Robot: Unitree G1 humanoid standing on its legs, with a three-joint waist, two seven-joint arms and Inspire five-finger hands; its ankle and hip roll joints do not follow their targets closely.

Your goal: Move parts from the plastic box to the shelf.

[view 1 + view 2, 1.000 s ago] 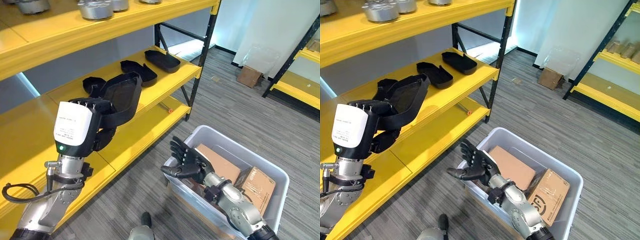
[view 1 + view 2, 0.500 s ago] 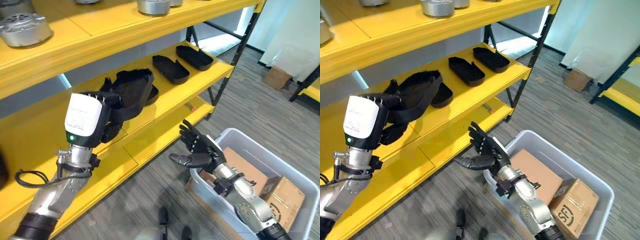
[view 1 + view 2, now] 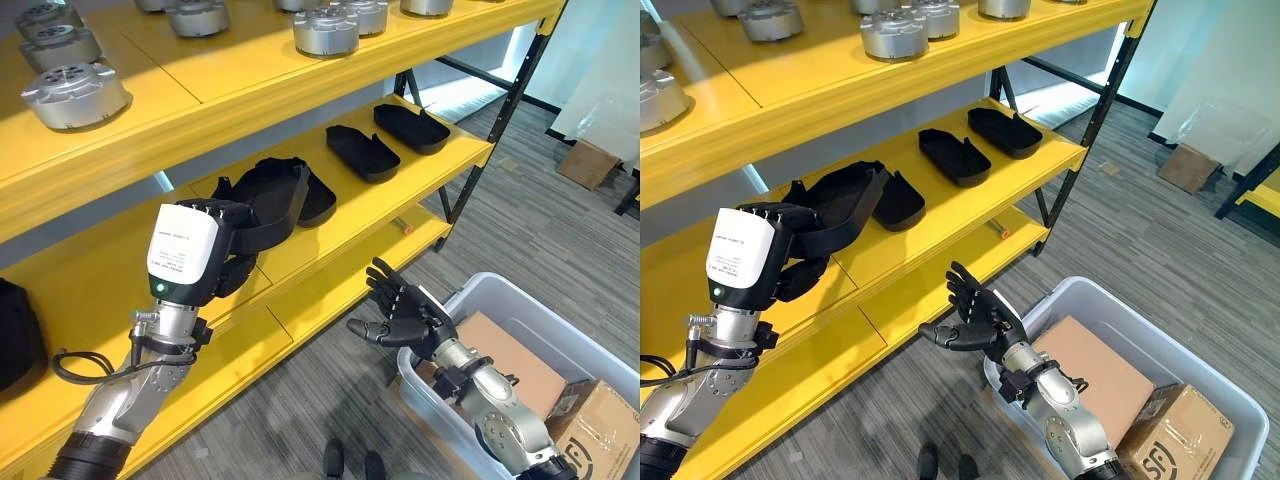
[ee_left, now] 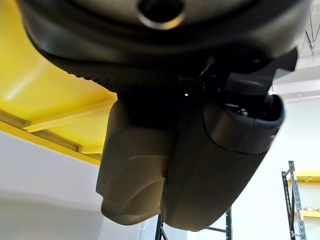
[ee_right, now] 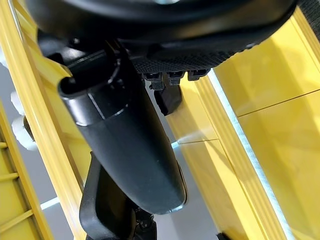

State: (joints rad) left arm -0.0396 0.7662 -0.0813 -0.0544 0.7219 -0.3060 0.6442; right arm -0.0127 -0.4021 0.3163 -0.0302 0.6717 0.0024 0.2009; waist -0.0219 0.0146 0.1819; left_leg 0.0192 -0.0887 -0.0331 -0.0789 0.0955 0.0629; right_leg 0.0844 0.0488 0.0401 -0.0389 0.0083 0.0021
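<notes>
The left hand (image 3: 215, 250) is raised in front of the yellow shelf (image 3: 400, 185) with its fingers (image 3: 790, 215) curled round a black tray-shaped part (image 3: 270, 200), held tilted over the middle level near three like parts (image 3: 362, 152) lying there. The right hand (image 3: 975, 320) is held palm sideways, fingers spread and holding nothing, between the shelf's lowest level and the plastic box (image 3: 1120, 315), which holds cardboard cartons (image 3: 1090, 385). The head views show round metal parts (image 3: 325, 30) on the top level, while the left wrist view shows the held part from very close.

On the middle shelf (image 3: 420, 170) we see bare yellow board between the three black trays (image 3: 362, 153) (the nearest sits just beside the left hand (image 3: 215, 245)).
</notes>
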